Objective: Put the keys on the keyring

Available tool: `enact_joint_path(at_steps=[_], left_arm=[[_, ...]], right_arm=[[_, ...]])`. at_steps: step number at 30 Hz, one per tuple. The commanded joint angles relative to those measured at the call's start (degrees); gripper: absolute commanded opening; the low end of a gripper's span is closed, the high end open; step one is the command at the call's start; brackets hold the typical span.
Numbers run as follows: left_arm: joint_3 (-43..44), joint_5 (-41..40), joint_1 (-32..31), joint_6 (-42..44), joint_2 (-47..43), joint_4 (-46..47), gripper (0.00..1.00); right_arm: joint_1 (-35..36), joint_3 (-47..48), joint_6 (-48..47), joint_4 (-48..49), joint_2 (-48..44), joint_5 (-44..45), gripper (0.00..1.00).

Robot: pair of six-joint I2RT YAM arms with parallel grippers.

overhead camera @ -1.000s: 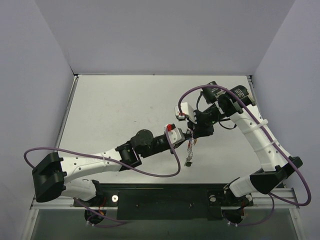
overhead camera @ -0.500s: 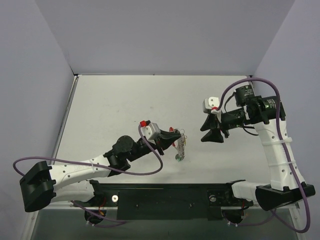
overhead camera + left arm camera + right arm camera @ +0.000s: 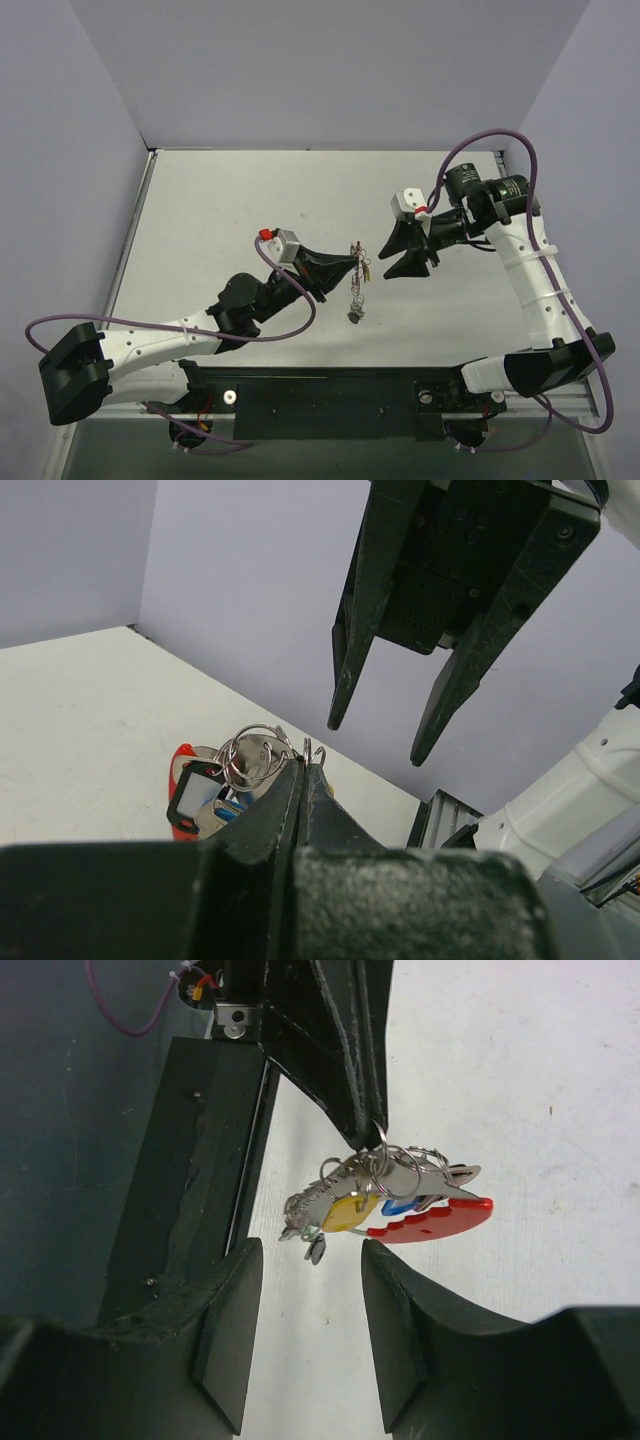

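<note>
My left gripper (image 3: 350,263) is shut on the keyring (image 3: 358,262), a bunch of thin silvery rings held above the table. From the keyring (image 3: 384,1158) hang the keys: a yellow-headed key (image 3: 349,1212), a blue-headed one (image 3: 398,1207) and a red one (image 3: 432,1222). A short chain (image 3: 355,300) dangles below the bunch. My right gripper (image 3: 383,256) stands open just right of the bunch, apart from it, its fingertips pointing at it. In the right wrist view the bunch hangs just beyond the open fingers (image 3: 228,1330). The left wrist view shows the rings (image 3: 252,754) by my shut tips.
The black base rail (image 3: 320,400) runs along the near edge of the table (image 3: 220,210). Purple cables (image 3: 290,330) loop off both arms. Grey walls (image 3: 70,150) close in the left, back and right sides.
The right gripper has opened wider. The left gripper has pulled back to the left, still holding the keyring.
</note>
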Motion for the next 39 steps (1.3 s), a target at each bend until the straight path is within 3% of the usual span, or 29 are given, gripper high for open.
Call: enact_joint_path(at_steps=[1,29,39], left_arm=[[1.79,-1.08,0.37,-3.8,0.68,6.95,0.0],[2.76,-0.11,0.02,-6.62,2.7,8.89,0.0],[2.94,0.07,-0.42,-6.53,2.97,8.89,0.0]], right_arm=[[1.85,1.97,-0.97,-12.9,1.17,-2.85,0.39],[4.49,2.32,12.21,-3.05,2.67,3.83,0.33],[5.72,0.13,22.4,8.1,0.82,8.22,0.33]])
